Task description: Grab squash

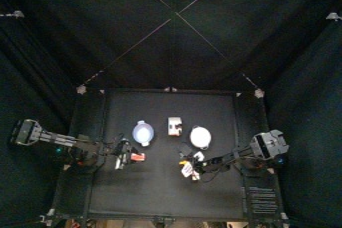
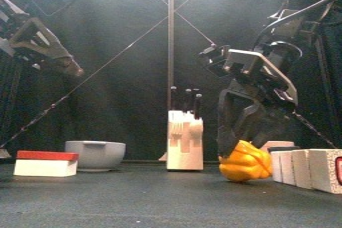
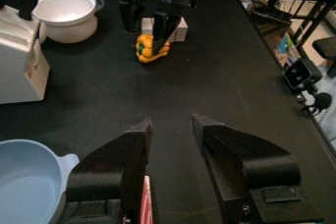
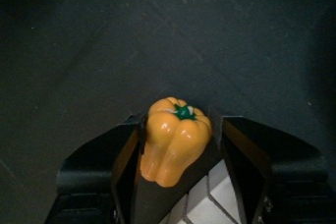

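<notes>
Right wrist view: the squash [image 4: 175, 140], an orange-yellow lobed body with a green stem, is seen at the lower centre of the frame between the two jaws of the right tool [image 4: 180, 165], which are closed against its sides. A row of white blocks is visible beneath it near the bottom edge. In the front view the squash [image 2: 245, 161] is located at the lower right of the frame, at the level of the bench [image 2: 134, 200], with the right tool [image 2: 246, 122] coming down on it from above; whether it rests on the surface or is lifted clear cannot be determined. A white knife block [image 2: 185, 140] is placed at the centre, a pale bowl [image 2: 95, 154] and a red-and-white box [image 2: 47, 163] at the lower left, and white boxes [image 2: 310, 167] at the lower right edge. In the left wrist view the left tool [image 3: 172, 141] is shown released, its jaws parted with nothing between them, and the squash [image 3: 151, 47] is seen in the upper centre under the other arm. In the top view the left tool [image 1: 130, 150] is positioned left of centre, beside the pale bowl [image 1: 143, 131], and a white round pot [image 1: 202, 136] is located right of centre.
</notes>
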`<state>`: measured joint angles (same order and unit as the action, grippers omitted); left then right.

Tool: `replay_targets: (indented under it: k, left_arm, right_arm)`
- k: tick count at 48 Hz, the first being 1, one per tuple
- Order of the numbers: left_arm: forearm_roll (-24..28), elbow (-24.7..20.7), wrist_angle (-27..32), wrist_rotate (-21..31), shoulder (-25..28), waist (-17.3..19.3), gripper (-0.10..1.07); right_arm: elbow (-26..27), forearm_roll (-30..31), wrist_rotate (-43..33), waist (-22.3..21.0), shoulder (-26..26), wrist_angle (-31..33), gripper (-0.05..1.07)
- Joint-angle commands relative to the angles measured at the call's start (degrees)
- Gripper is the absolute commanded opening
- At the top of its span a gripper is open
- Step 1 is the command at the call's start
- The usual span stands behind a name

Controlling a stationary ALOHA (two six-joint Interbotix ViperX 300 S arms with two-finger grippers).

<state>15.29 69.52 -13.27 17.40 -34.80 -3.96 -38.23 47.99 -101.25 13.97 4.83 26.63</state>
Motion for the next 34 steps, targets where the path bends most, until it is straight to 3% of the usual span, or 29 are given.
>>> replay_targets:
  k: [1, 12, 34]
  left_arm:
    - [0.1, -0.7, -0.2, 0.0, 0.0, 0.1, 0.78]
    - [0.1, -0.7, -0.2, -0.1, 0.0, 0.1, 0.78]
    - [0.1, -0.8, -0.1, -0.1, 0.0, 0.1, 0.78]
  right_arm:
    - [1.5, 0.8, 0.1, -0.3, -2.5, 0.1, 0.79]
    - [1.6, 2.7, 0.0, -0.3, -6.1, 0.3, 0.79]
    - [1.4, 3.0, -0.4, -1.0, -6.9, 0.4, 0.79]
